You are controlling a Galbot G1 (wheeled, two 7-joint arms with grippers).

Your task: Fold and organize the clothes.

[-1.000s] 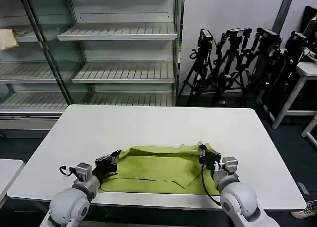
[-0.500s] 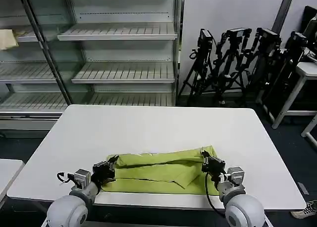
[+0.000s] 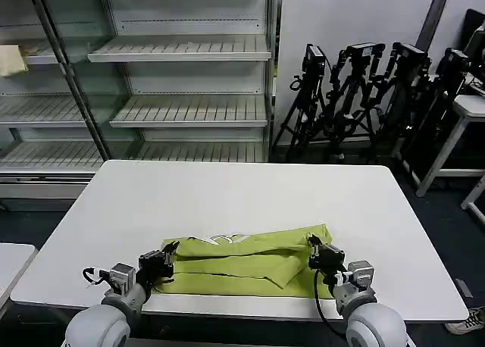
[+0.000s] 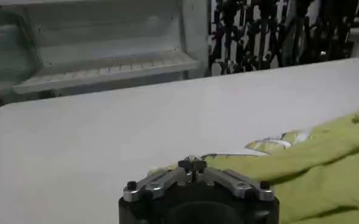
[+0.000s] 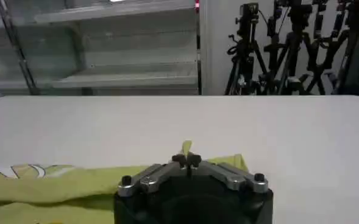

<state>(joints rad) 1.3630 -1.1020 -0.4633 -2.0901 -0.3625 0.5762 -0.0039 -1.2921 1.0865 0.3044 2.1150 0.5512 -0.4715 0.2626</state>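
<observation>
T-shirt [image 3: 246, 260] lies folded lengthwise along the near edge of the desk [image 3: 242, 195]. Left end effector [image 3: 168, 250] pinches its left end; right end effector [image 3: 311, 245] is closed on its right corner.

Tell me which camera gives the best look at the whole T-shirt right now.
The head view: the T-shirt lies folded into a band near the table's front edge, left pincer and right pincer at its ends. The wrist views each show just one end, pinched in shut fingers.
</observation>
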